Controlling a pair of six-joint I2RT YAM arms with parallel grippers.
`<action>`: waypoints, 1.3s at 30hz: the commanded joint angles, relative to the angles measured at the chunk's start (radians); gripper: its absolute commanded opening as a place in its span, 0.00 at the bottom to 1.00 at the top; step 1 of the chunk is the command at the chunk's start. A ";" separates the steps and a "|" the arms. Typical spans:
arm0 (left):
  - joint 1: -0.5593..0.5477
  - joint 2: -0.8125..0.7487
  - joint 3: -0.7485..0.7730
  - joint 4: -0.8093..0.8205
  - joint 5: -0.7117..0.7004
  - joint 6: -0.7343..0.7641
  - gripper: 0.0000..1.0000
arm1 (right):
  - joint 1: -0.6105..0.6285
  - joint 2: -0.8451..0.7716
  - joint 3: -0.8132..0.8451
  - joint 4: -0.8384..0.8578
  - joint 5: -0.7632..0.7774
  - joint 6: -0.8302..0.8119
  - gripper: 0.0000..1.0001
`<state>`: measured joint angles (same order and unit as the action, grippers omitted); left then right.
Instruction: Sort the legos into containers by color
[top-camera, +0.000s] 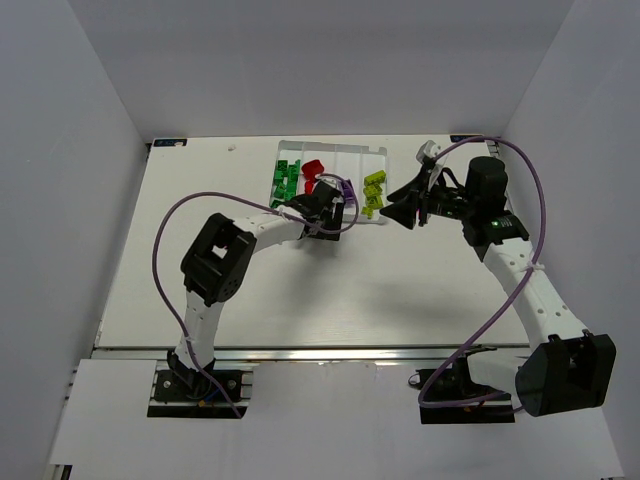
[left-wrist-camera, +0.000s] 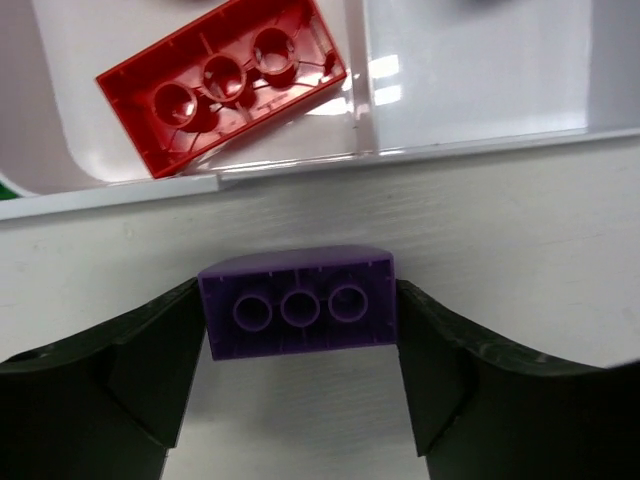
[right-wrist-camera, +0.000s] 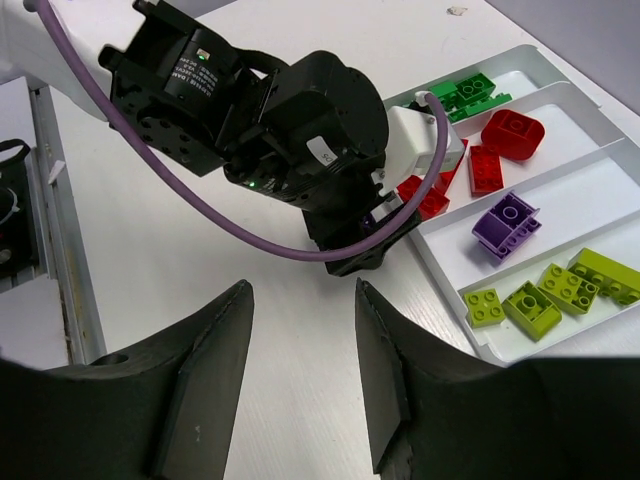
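Note:
My left gripper (left-wrist-camera: 297, 335) is closing on a purple lego (left-wrist-camera: 297, 302), underside facing the camera. The lego is on the table just short of the near rim of the white tray (left-wrist-camera: 300, 170). A red lego (left-wrist-camera: 225, 80) lies upside down in the compartment just beyond. In the top view the left gripper (top-camera: 322, 207) is at the tray's (top-camera: 335, 146) near edge. The compartments hold green (top-camera: 284, 178), red (top-camera: 313, 170), purple (right-wrist-camera: 507, 222) and yellow-green legos (top-camera: 374, 190). My right gripper (right-wrist-camera: 300, 330) is open and empty, hovering right of the tray (top-camera: 408, 208).
The left arm's wrist (right-wrist-camera: 300, 130) and its purple cable (right-wrist-camera: 200, 200) fill the space in front of the right gripper. White walls enclose the table on three sides. The tray's near right corner (right-wrist-camera: 490, 350) is close to the right finger.

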<state>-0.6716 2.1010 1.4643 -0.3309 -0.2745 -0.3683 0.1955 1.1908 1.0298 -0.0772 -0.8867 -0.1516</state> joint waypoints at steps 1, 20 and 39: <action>-0.022 -0.044 0.013 -0.043 -0.094 -0.011 0.82 | -0.011 -0.007 -0.005 0.042 -0.031 0.017 0.51; -0.071 -0.185 0.160 -0.072 -0.097 0.100 0.38 | -0.039 -0.051 -0.002 0.042 -0.055 0.018 0.52; 0.004 0.294 0.771 0.111 -0.022 0.183 0.39 | -0.099 -0.103 -0.020 0.067 -0.090 0.064 0.52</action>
<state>-0.6716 2.4340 2.2307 -0.3325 -0.3107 -0.2066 0.1093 1.1160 1.0153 -0.0528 -0.9463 -0.1074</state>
